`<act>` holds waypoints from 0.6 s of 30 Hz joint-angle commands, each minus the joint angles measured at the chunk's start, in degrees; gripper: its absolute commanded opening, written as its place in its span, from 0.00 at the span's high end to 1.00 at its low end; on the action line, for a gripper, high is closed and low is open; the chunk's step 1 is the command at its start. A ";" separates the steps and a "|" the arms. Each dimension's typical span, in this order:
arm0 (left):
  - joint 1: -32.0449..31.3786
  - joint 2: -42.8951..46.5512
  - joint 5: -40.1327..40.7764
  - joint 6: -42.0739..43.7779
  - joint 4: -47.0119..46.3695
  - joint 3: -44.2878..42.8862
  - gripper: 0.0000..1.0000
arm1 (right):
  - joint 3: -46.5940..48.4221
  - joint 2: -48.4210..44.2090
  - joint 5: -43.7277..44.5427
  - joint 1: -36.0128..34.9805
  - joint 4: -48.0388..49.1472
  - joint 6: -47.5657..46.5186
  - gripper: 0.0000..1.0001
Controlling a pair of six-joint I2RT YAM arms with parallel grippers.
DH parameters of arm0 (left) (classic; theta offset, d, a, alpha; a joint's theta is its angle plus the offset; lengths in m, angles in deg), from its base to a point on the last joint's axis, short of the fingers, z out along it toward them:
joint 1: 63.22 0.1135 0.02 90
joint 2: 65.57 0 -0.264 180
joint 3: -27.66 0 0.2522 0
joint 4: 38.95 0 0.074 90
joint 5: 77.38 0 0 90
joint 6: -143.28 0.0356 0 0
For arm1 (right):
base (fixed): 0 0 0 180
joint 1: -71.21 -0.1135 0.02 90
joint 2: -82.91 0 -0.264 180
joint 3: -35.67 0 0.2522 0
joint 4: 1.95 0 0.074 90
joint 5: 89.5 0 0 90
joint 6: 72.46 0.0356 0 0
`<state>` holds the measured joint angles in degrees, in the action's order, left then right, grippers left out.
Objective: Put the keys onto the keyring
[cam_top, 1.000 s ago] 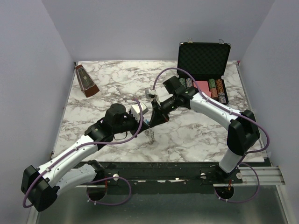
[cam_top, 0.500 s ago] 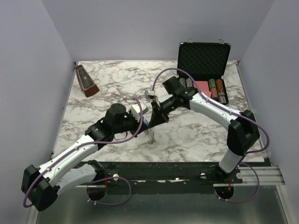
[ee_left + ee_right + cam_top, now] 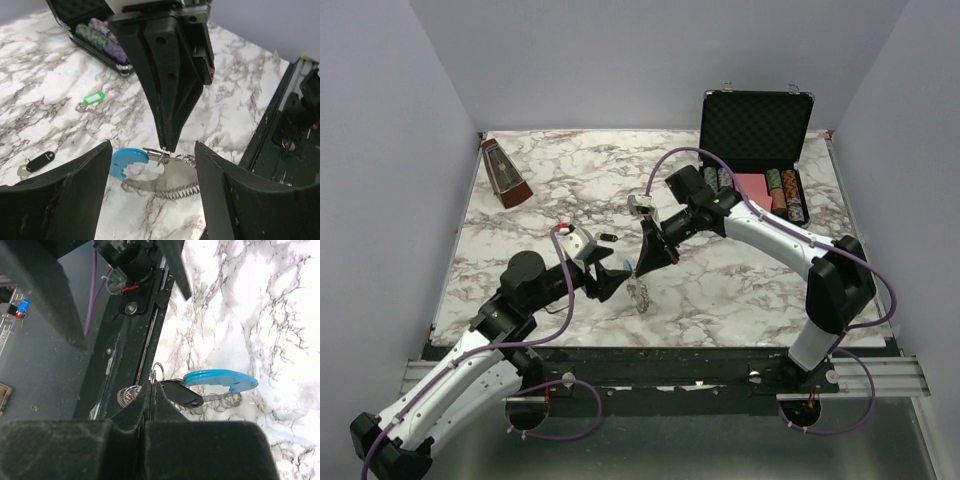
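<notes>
My right gripper (image 3: 643, 266) is shut on a small split ring of the keyring (image 3: 638, 291), which dangles well above the table. Seen from the right wrist, the keyring's blue section (image 3: 220, 379) and chain links hang past the gripper (image 3: 151, 386), and a black-headed key (image 3: 183, 393) sits at the ring beside the tips. My left gripper (image 3: 606, 280) stands open just left of the keyring, not touching it. In the left wrist view the keyring (image 3: 127, 161) hangs ahead between the open fingers (image 3: 75, 200). A green key (image 3: 92, 97) and a black key (image 3: 40, 161) lie loose on the marble.
An open black case (image 3: 755, 125) with poker chips (image 3: 782, 190) stands at the back right. A brown metronome (image 3: 505, 172) is at the back left. The black rail (image 3: 700, 365) of the table's near edge runs below the keyring.
My left gripper opened and pulled back up and to the left, away from the right gripper. The right gripper stayed shut, holding the keyring in about the same place.
</notes>
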<state>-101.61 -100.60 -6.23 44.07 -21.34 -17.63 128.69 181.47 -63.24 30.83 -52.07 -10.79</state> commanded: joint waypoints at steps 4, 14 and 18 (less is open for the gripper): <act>2.44 5.93 1.63 -5.73 -6.14 5.86 0.26 | -8.59 -5.13 -10.42 1.88 20.87 6.18 0.99; 2.53 11.82 -5.84 23.25 0.18 3.41 0.30 | 2.11 0.04 -28.69 3.73 12.85 -1.51 0.99; 2.53 12.79 -7.25 25.73 0.71 1.74 0.29 | 16.06 6.00 -31.26 3.82 -25.77 -35.05 0.99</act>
<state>-99.28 -88.88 -9.53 61.18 -22.43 -13.37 133.44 182.08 -80.86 34.66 -44.99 -16.54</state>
